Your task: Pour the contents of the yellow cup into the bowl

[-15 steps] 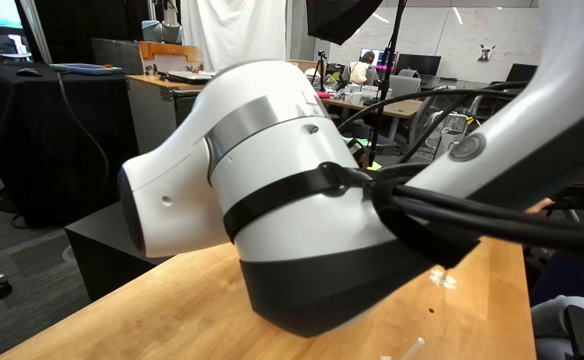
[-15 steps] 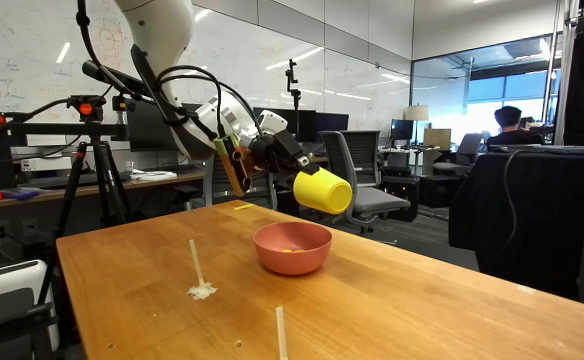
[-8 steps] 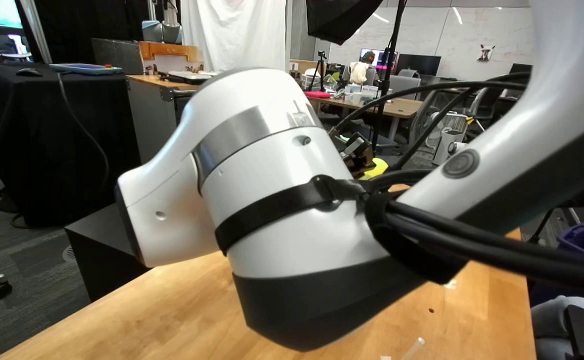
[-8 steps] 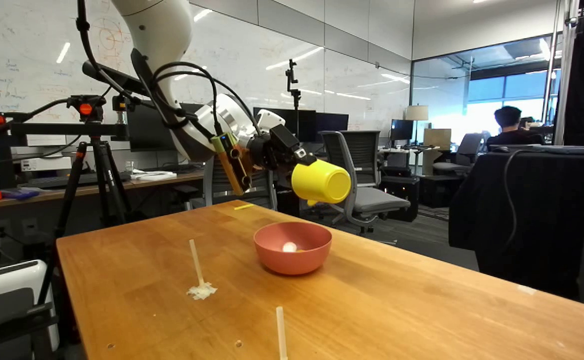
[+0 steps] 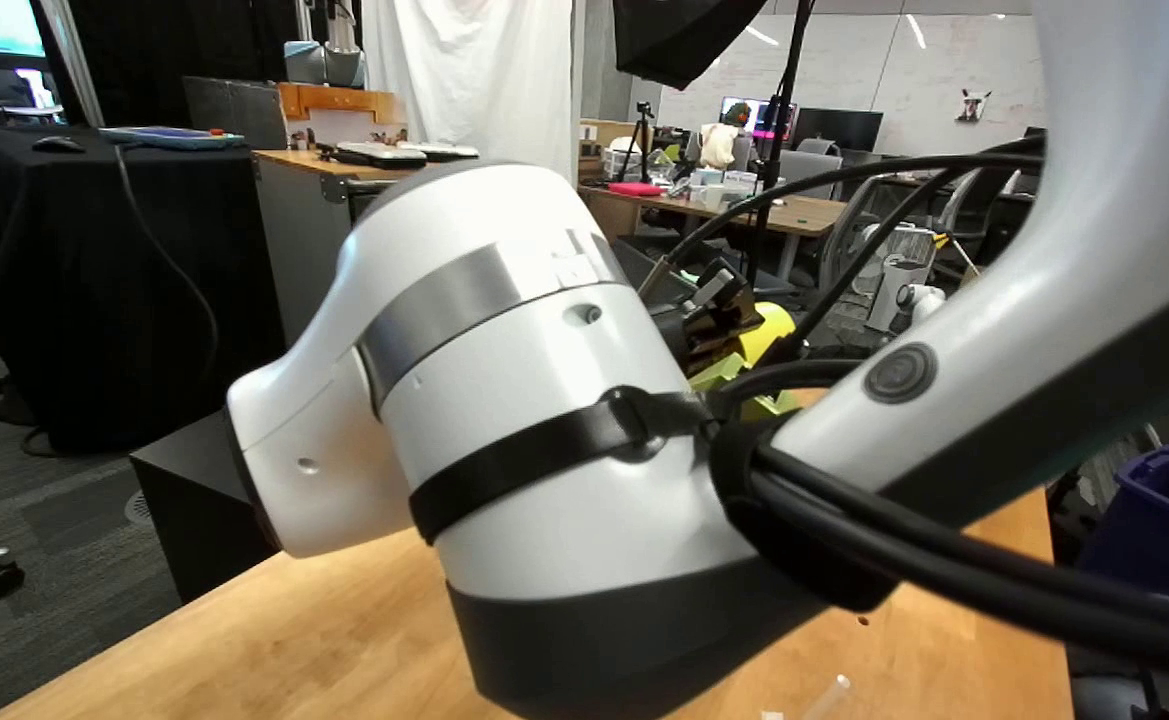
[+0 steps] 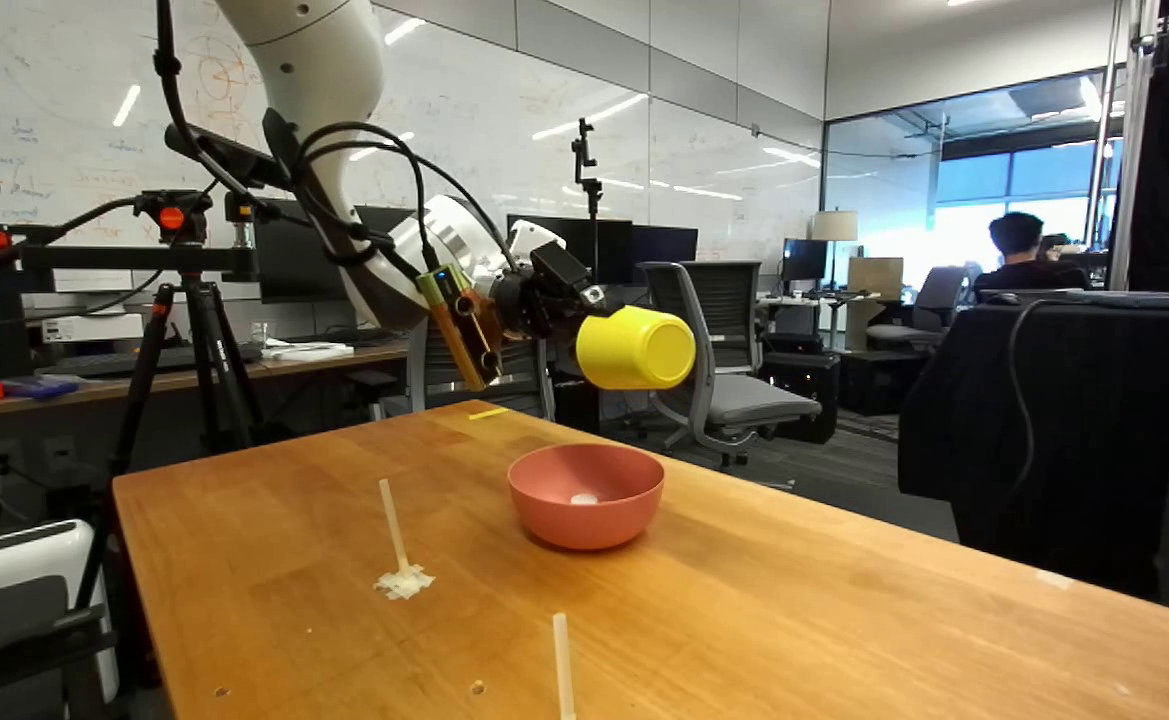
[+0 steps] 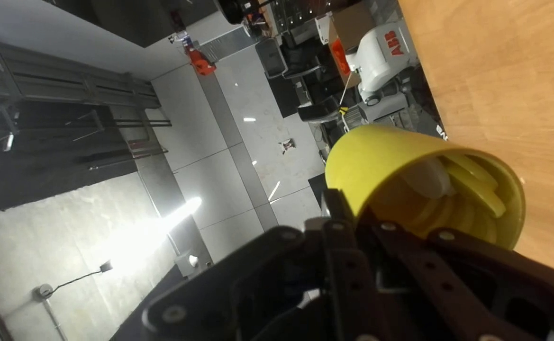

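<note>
1. Cup (image 6: 634, 348) is hanging in the air, tipped nearly onto its side, its round yellow base facing out in an exterior view.
2. Gripper (image 7: 354, 219) is pinching the cup's wall, one finger sitting outside the rim, the other reaching inside.
3. Yellow pieces (image 7: 476, 192) and a pale piece (image 7: 428, 177) are lying inside the cup; I'm not managing to count them.
4. Pink bowl (image 6: 589, 525) is standing upright on the wooden surface (image 6: 824, 610), lower than the cup and apart from it.
5. White piece (image 6: 584, 499) is resting in the bowl.
6. Robot arm (image 5: 584, 530) is filling much of an exterior view, blocking part of the cup.
</note>
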Tool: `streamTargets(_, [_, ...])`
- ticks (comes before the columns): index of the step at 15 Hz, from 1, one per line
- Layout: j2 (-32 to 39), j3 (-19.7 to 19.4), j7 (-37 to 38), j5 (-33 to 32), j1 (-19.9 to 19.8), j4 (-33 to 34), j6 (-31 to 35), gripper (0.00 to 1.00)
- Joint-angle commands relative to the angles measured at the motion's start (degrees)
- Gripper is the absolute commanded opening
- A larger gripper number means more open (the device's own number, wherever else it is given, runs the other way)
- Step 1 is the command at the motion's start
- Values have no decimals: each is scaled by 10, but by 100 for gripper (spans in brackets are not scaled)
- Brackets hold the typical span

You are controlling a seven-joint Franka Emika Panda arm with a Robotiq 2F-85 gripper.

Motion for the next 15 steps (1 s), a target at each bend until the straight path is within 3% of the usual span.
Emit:
streamTargets(1, [26, 3, -10, -21, 7, 37, -50, 6])
streamTargets(15, [69, 2, -17, -56, 24, 82, -149, 6])
